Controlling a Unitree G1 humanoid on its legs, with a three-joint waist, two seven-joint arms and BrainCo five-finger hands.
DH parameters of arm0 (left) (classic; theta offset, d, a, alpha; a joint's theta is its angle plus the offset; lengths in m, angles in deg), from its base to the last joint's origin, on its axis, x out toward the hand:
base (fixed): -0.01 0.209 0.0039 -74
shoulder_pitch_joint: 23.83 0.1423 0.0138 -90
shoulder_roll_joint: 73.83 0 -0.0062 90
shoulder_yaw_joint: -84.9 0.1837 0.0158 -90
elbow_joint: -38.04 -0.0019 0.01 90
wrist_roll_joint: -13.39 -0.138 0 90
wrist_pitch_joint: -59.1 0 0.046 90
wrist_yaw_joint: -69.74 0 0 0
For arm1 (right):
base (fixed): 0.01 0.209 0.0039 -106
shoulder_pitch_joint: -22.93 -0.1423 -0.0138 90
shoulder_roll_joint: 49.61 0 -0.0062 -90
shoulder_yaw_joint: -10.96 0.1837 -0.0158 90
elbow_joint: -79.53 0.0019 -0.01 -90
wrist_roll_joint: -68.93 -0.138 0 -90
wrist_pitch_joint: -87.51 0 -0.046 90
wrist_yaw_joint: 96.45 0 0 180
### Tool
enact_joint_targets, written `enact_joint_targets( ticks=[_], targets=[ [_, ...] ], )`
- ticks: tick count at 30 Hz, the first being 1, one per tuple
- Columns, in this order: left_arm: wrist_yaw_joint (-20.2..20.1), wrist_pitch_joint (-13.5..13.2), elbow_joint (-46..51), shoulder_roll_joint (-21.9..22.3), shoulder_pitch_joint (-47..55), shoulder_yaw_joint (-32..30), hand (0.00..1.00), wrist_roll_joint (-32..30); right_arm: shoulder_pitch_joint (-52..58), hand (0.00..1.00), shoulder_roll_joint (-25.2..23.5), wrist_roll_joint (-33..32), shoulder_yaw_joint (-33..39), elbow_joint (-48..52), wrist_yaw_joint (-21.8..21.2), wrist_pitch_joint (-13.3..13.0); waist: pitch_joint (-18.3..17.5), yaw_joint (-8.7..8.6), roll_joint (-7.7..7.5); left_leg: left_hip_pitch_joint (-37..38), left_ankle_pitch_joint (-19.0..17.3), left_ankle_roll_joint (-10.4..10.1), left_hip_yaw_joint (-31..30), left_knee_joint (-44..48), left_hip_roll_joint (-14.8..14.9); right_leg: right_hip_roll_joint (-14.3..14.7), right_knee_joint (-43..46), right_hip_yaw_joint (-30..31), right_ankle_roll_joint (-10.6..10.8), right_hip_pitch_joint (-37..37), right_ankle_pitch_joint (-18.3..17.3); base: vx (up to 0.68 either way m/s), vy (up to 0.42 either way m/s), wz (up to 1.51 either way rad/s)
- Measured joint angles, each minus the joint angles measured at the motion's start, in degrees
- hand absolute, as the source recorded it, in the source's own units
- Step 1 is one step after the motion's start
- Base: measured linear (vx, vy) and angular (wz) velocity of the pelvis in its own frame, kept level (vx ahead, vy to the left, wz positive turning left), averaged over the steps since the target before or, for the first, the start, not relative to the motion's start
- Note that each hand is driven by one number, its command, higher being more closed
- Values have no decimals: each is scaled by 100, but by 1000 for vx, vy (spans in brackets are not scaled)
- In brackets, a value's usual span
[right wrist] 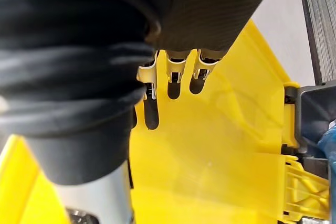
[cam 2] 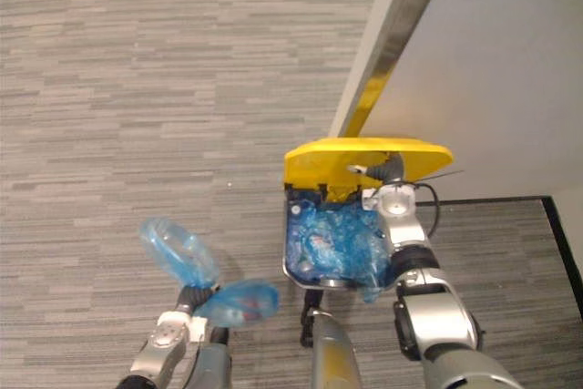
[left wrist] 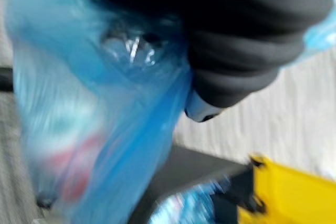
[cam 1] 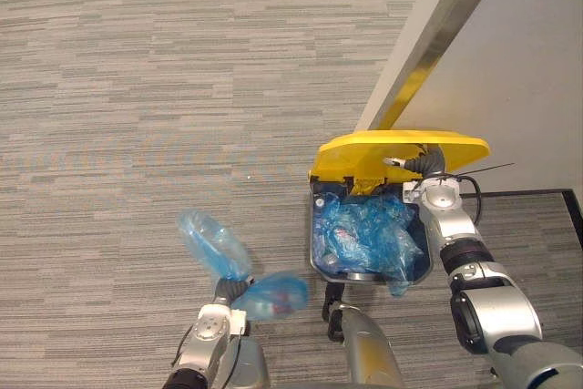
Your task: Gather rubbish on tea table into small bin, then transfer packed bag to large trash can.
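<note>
Drop-in pending: your left hand grips the packed blue bag near the trash can, your right hand propping its yellow lid with straight fingers.

Office — grey striped carpet

The grey carpet floor bears a trash can (yellow lid up) by the wall.
</note>
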Motion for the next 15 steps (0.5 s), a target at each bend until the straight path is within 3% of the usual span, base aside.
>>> enact_joint_targets(
  ticks=[8, 15],
  targets=[
    [-368, -163, 1482, -12, -226, 982, 100, 737, 0, 0, -2, -169, -45, 106, -41, 5, 193, -73, 92, 92, -69, 17, 9, 137, -16, 0, -94, 17, -25, 197, 51, 13, 7, 1],
    [-564, -166, 1957, 25, -813, 2003, 100, 1066, -34, 0, -9, -196, -220, 253, -75, 3, 242, -109, 108, 187, -87, 21, 163, 142, -29, 24, -17, 166, -19, 168, 56, 19, -1, -8]
  ],
)
